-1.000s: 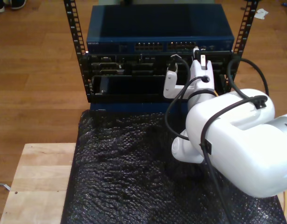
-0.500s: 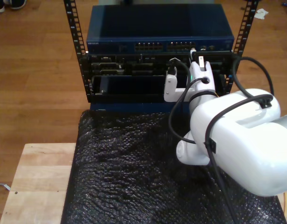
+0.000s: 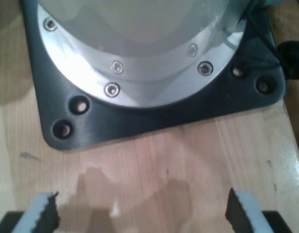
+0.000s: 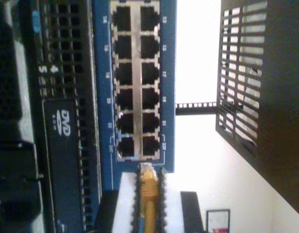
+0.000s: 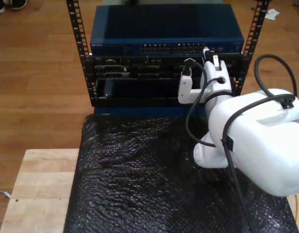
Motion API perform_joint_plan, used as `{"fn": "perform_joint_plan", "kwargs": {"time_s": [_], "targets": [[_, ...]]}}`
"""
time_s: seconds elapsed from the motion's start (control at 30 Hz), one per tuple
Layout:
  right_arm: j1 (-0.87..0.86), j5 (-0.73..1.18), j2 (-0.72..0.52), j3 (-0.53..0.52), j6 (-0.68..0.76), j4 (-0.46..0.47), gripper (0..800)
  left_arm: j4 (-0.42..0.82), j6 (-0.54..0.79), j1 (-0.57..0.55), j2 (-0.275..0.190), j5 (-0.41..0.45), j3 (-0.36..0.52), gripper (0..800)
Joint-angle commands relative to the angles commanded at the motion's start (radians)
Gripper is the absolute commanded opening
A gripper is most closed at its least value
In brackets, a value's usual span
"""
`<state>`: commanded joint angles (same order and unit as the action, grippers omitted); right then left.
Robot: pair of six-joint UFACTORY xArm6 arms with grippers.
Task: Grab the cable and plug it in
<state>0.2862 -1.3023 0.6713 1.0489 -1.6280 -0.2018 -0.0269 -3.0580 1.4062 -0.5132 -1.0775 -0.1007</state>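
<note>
The yellow-orange cable point(image 4: 148, 201) is pinched between the toothed pads of my second gripper point(image 4: 148, 177), which is shut on it. Its small clear plug point(image 4: 146, 170) points at the blue switch point(image 4: 169, 73) and sits just short of the end pair of ports point(image 4: 140, 145). In the exterior view the same gripper point(image 5: 206, 52) is up against the right-hand port block of the switch point(image 5: 120, 34). My first gripper point(image 3: 142, 213) is open with nothing between its fingers, above a black arm base plate point(image 3: 154, 121) on a wooden table.
Black rack units point(image 5: 135, 77) with a DVD drive point(image 4: 62, 126) sit under the switch between perforated rack rails point(image 5: 77, 34). Black bubble wrap point(image 5: 135, 179) covers the table in front, with bare wood point(image 5: 38, 189) at the exterior view's left. Thick black arm cables point(image 5: 266, 63) loop near the wrist.
The second arm has shifted toward the exterior view's right along the switch front, carrying the gripper from the middle of the right port block toward its right end.
</note>
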Motion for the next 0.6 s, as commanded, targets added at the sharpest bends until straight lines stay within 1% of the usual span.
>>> {"fn": "perform_joint_plan", "kwargs": {"time_s": [0.07,0.33,0.47,0.6], "targets": [[-0.008,0.000,0.000,-0.002,0.005,0.026,0,0.000,0.000,0.000,0.000,0.000,-0.002,800],[-0.028,0.000,0.000,0.003,0.012,0.038,0,0.000,0.000,0.000,0.000,0.000,0.000,800],[-0.038,0.000,0.002,0.002,0.026,0.081,0,0.000,0.000,0.000,0.000,0.000,0.000,800],[-0.041,0.000,0.002,0.002,0.043,0.095,0,0.000,0.000,0.000,0.000,0.000,0.000,800]]}}
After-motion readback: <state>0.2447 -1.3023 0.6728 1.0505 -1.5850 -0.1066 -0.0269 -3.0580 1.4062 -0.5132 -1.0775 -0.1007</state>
